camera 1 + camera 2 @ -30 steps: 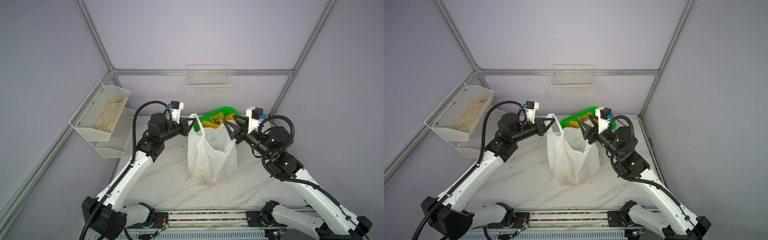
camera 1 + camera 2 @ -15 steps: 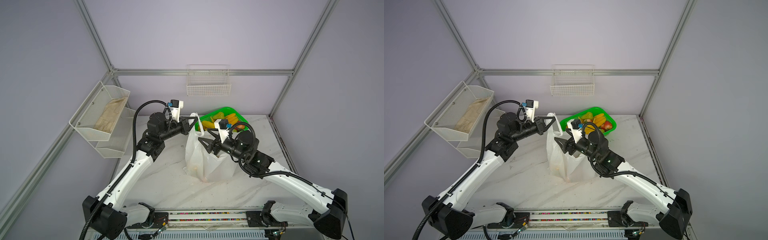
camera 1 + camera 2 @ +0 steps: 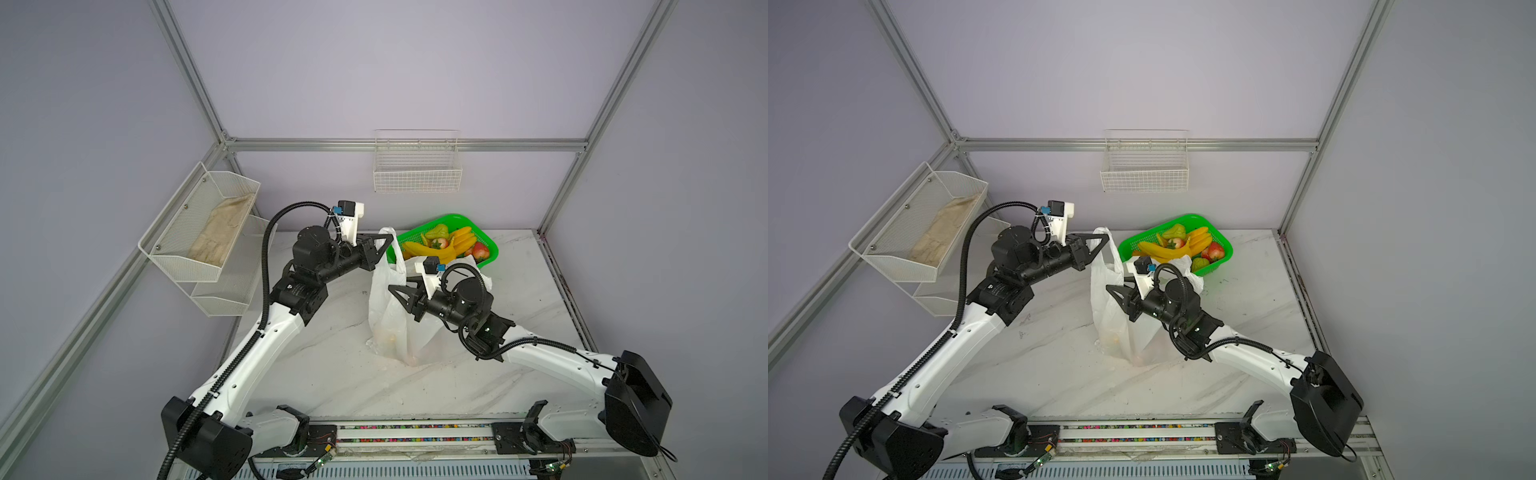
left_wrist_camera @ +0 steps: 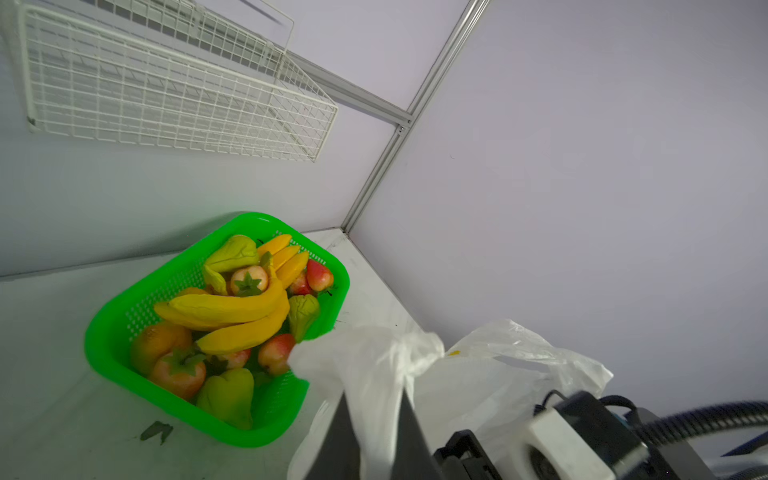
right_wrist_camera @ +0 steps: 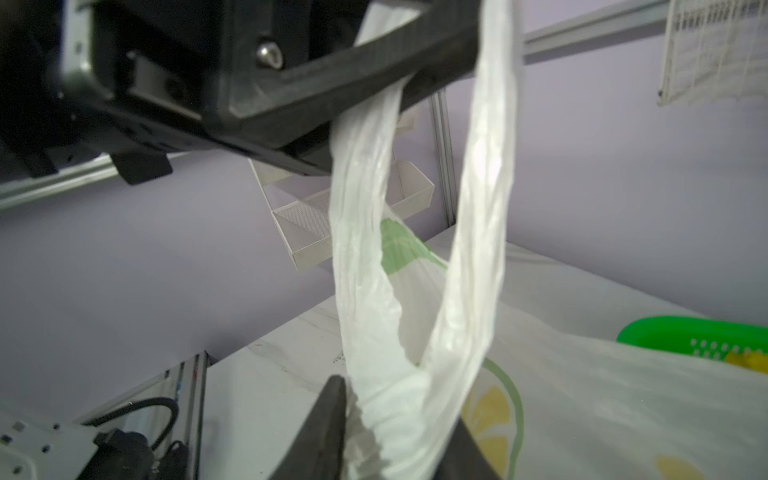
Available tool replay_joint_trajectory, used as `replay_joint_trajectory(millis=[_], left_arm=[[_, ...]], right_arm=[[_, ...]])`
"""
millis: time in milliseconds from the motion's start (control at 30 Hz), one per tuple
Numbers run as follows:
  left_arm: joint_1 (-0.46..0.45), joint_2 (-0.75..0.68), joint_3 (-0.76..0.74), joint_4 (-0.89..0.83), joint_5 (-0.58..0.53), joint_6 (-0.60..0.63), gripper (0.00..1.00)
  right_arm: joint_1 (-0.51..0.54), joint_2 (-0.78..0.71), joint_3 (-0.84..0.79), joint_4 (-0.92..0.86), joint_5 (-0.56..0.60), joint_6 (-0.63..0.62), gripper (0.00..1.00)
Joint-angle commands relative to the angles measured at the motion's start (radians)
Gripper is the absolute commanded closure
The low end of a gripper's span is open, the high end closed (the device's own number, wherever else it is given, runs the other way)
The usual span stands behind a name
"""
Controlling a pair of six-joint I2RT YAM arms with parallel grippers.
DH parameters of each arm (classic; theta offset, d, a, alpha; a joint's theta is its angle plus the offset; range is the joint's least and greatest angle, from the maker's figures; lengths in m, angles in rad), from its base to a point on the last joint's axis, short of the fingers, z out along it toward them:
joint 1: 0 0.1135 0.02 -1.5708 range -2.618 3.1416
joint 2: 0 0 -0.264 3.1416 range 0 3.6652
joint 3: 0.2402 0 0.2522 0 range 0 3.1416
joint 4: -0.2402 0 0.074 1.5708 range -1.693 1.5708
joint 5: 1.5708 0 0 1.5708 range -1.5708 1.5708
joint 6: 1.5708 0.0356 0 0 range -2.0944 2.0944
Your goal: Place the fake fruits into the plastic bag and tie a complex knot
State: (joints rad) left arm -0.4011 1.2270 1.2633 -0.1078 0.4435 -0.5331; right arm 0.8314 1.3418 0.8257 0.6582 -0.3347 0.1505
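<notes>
White links [image 3: 266,353], black joints [image 3: 313,249] (ribbed cables [image 3: 265,266]), triangular black jaws

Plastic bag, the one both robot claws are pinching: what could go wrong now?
The left gripper holds the plastic bag up by one thin handle; it could slip out or tear.
The right gripper pinches lower down; a hard pull might tip the bag and spill what's inside.
Many fake fruits sit in the green basket, so knotting now would leave them out.

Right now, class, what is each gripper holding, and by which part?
Both hold the plastic bag. The left gripper pinches the top of one handle loop; the right gripper grips that same handle lower down, at its bunched base.
</notes>
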Motion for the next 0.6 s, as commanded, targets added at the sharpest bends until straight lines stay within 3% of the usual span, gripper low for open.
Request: replay_joint_trajectory(millis=[0, 100, 267, 567], left_arm=[[0.004, -0.07, -0.003, -0.06, -0.078, 0.122, 0.68], [0.002, -0.105, 0.0, -0.118, -0.1, 0.156, 0.53], [-0.01, -0.142, 0.016, -0.146, -0.129, 0.201, 0.29], [-0.147, 0.011, 0.265, -0.318, -0.287, 0.351, 0.14]], right_arm=[[0.002, -0.006, -0.033, 0.223, -0.088, 0.018, 0.87], [0.002, 0.004, -0.046, 0.281, -0.107, 0.036, 1.0], [0.001, 0.022, -0.035, 0.277, -0.119, 0.036, 1.0], [0.001, 0.02, -0.075, 0.325, -0.106, 0.024, 1.0]])
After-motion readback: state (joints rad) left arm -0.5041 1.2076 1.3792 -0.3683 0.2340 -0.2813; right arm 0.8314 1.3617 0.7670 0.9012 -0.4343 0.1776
